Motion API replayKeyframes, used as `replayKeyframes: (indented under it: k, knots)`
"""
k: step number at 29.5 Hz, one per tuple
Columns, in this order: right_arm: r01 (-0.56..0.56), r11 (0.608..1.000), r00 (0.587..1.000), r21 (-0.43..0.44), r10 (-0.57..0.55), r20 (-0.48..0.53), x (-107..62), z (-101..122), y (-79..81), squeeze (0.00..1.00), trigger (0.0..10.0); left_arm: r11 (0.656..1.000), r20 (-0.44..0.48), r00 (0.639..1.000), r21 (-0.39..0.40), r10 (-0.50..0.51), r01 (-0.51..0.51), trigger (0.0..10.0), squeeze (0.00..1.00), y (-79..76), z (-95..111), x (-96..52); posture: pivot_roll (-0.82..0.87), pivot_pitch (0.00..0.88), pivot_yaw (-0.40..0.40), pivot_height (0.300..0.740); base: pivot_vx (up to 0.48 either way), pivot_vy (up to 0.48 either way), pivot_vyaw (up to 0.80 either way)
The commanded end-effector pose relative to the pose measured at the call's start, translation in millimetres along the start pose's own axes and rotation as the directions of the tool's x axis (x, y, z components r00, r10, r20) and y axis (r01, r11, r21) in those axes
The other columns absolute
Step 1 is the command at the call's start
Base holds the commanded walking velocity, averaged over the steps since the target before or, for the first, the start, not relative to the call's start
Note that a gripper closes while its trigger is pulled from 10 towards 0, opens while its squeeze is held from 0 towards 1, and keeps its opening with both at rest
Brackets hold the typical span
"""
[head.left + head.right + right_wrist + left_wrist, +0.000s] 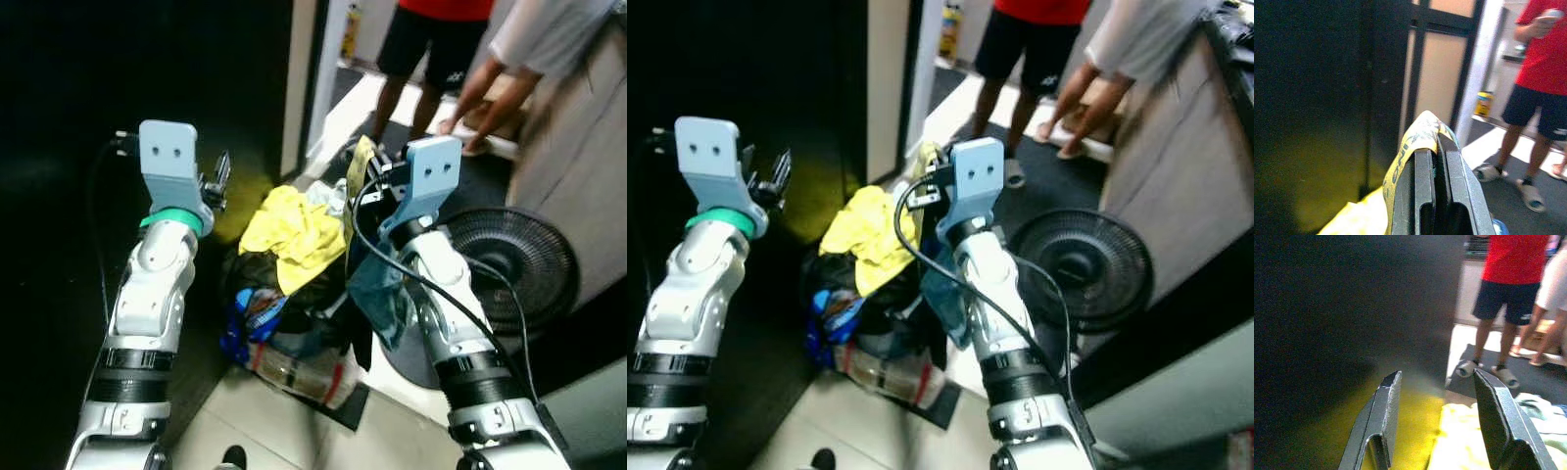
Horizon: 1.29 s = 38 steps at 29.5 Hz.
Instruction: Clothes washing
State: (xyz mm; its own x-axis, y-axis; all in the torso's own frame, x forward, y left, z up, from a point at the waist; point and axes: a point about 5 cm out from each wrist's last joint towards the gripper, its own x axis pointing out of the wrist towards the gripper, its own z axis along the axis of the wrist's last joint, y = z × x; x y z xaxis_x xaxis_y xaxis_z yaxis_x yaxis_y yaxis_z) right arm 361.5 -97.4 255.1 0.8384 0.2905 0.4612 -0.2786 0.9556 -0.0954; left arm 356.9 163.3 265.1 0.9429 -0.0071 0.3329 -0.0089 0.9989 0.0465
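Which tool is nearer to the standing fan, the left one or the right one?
Right. The right tool is raised beside the fan, shut on yellow fabric. The left tool is open, to the left of the laundry pile.

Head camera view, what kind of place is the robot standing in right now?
Probably a lived-in home, near a doorway or hallway. A heap of laundry with a yellow garment on top sits on the tiled floor, a standing fan is beside it, and a person in slippers stands nearby.
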Motion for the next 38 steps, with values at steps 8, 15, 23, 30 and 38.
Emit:
replayKeyframes:
  k: [8,15,23,30,38]
  knots:
    - [0.021,1.000,1.000,-0.015,-0.021,-0.011,-4.1,-4,-6.3,0.00,10.0,1.000,-0.016,1.000,0.008,-0.020,0.020,10.0,0.00,-4.8,-7,0.1,0.09,0.113,-0.049,0.740,0.000,0.000,-0.29]
    - [0.041,0.998,0.986,-0.049,-0.048,-0.157,-33.0,-45,-19.0,0.00,10.0,1.000,-0.060,0.998,0.016,-0.014,0.015,10.0,0.00,-5.5,-23,-9.5,0.09,0.113,-0.050,0.740,0.000,0.000,0.00]
    - [0.070,0.996,0.867,-0.054,-0.088,-0.490,-120.0,-128,-15.7,0.00,10.0,1.000,-0.064,0.998,0.015,0.001,0.000,10.0,0.00,-1.7,-24,-9.5,0.10,0.110,-0.051,0.740,0.000,0.000,0.00]
    - [0.085,0.994,0.921,-0.073,-0.107,-0.375,-106.0,-105,-18.2,0.00,10.0,1.000,-0.052,0.999,0.010,-0.012,0.012,10.0,0.00,-4.2,-21,-7.6,0.08,0.115,-0.035,0.740,0.000,0.000,0.00]
    - [0.110,0.988,0.994,-0.111,-0.111,-0.001,-34.3,-17,-33.1,0.00,10.0,1.000,-0.043,0.999,0.001,-0.029,0.029,10.0,0.00,-9.7,-18,-5.9,0.08,0.110,-0.037,0.740,0.000,0.000,0.00]
